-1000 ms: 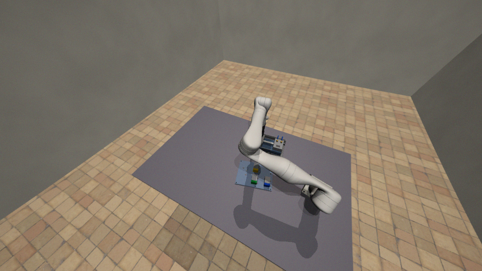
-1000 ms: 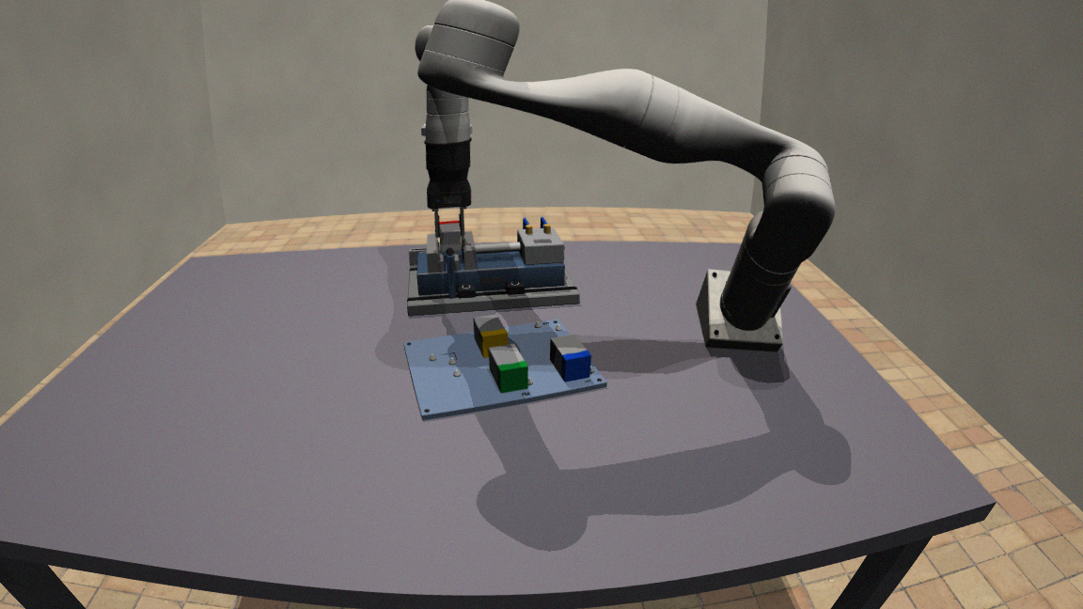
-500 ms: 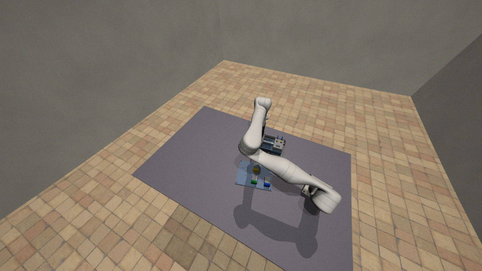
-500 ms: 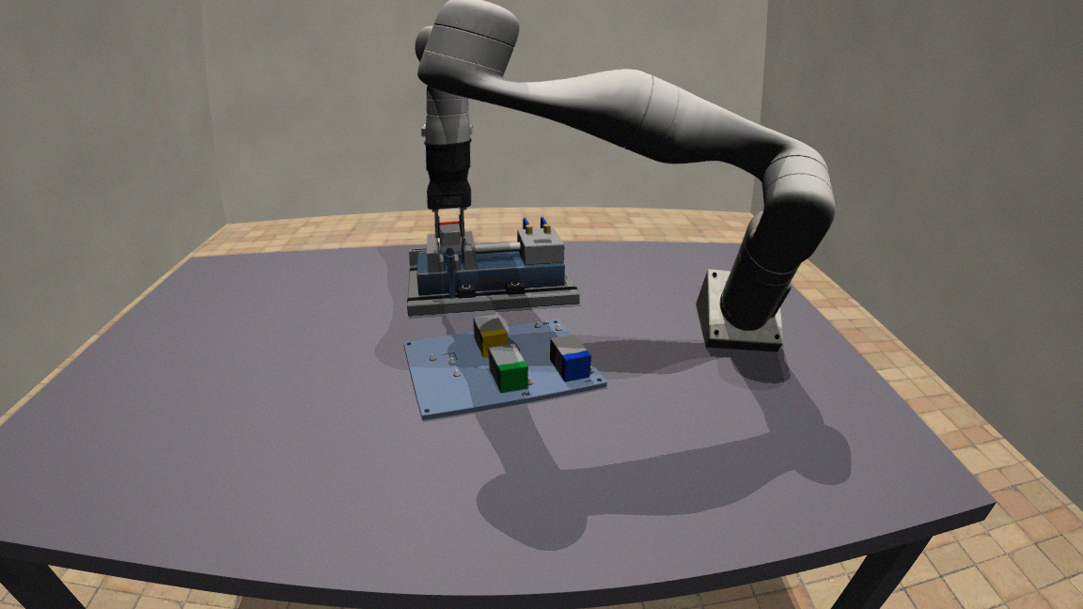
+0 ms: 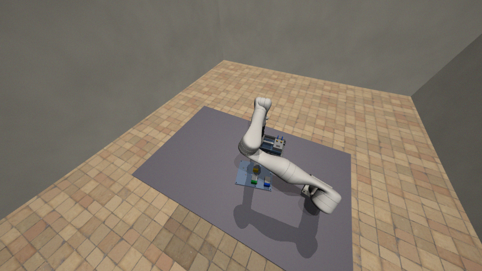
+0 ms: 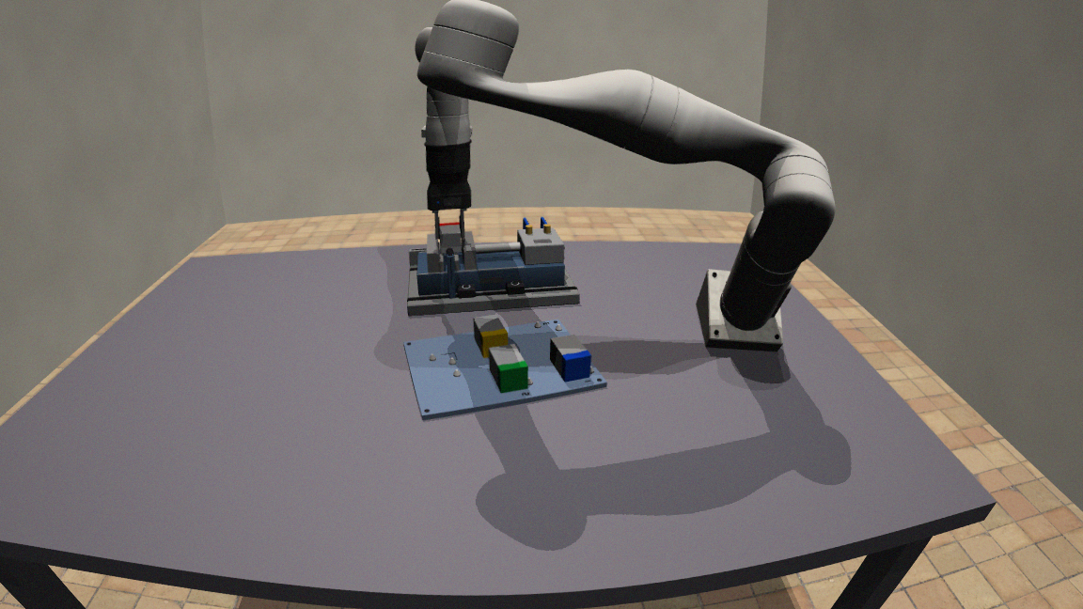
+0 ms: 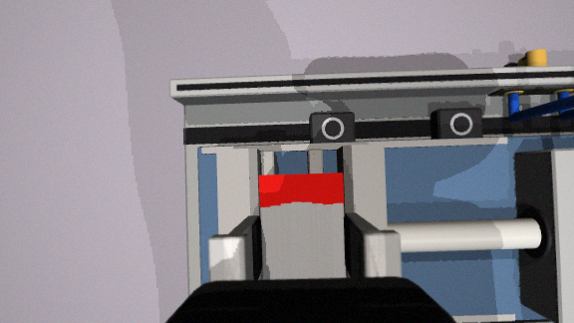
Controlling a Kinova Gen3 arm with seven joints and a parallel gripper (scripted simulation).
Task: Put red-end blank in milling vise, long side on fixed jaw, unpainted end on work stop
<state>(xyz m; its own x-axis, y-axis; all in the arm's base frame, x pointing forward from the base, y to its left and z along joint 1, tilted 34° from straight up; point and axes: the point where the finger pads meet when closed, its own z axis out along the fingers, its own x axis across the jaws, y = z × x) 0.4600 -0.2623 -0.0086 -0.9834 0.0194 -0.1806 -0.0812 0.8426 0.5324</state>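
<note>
My gripper (image 7: 302, 236) is shut on the grey blank with the red end (image 7: 302, 219) and holds it over the left part of the milling vise (image 6: 491, 273). In the wrist view the red end (image 7: 301, 189) points away from me, towards the vise's far rail. The blank hangs between two light grey blocks, the left one (image 7: 238, 184) and the right one (image 7: 368, 181). In the exterior view the gripper (image 6: 449, 226) stands just above the vise, with the red end (image 6: 449, 224) a thin stripe between the fingers. The low bars and the work stop are mostly hidden under the blank.
The blue plate (image 6: 488, 366) in front of the vise holds a yellow-ended blank (image 6: 491, 335), a green-ended blank (image 6: 508, 366) and a blue-ended blank (image 6: 570, 357). The jaw with hoses (image 6: 541, 243) sits at the vise's right end. A white screw rod (image 7: 463, 235) runs across the vise. The arm's base (image 6: 742, 321) stands at the right.
</note>
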